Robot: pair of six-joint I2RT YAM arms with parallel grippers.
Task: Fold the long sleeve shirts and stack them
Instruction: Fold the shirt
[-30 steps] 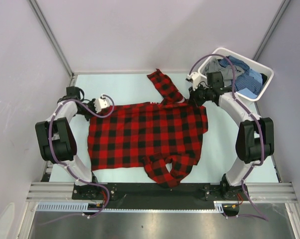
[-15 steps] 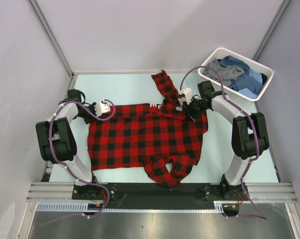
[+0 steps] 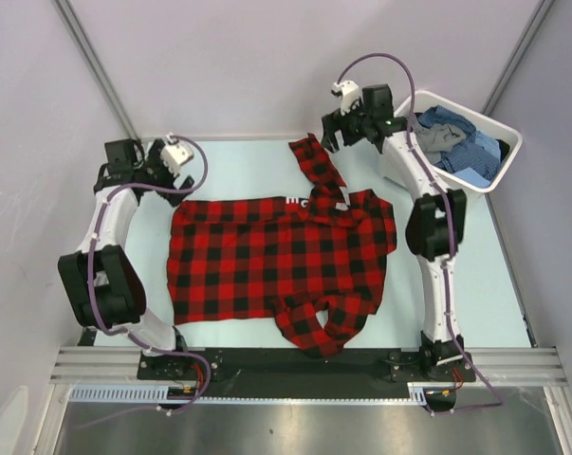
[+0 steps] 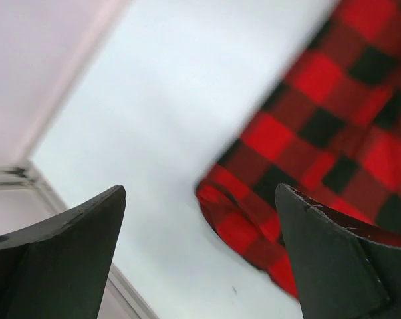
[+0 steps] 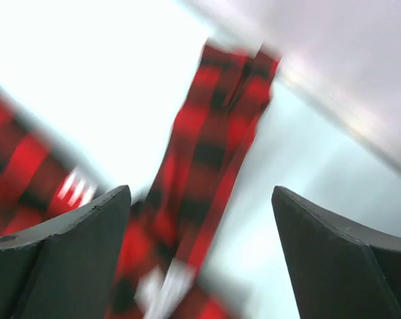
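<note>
A red-and-black check long sleeve shirt [image 3: 281, 265] lies spread flat on the table, one sleeve [image 3: 314, 161] running toward the far edge. My left gripper [image 3: 179, 175] hangs open just beyond the shirt's far left corner; in the left wrist view that corner [image 4: 300, 159] lies below the empty gripper [image 4: 200, 259]. My right gripper [image 3: 335, 136] is open above the far end of the sleeve, and the blurred sleeve [image 5: 210, 159] shows under its [image 5: 200, 259] spread fingers [image 5: 67, 252]. Blue check [image 3: 473, 156] and grey [image 3: 433, 137] shirts lie bunched in the tub.
The white plastic tub [image 3: 507, 136] stands at the far right corner, right beside the right arm's forearm. Pale walls close the table on the far, left and right sides. A metal rail [image 3: 304, 365] carrying the arm bases runs along the near edge.
Both grippers have opened and let go of the shirt's far edge. The left one rose and drew back to the far left; the right one swung up to the far end of the sleeve.
</note>
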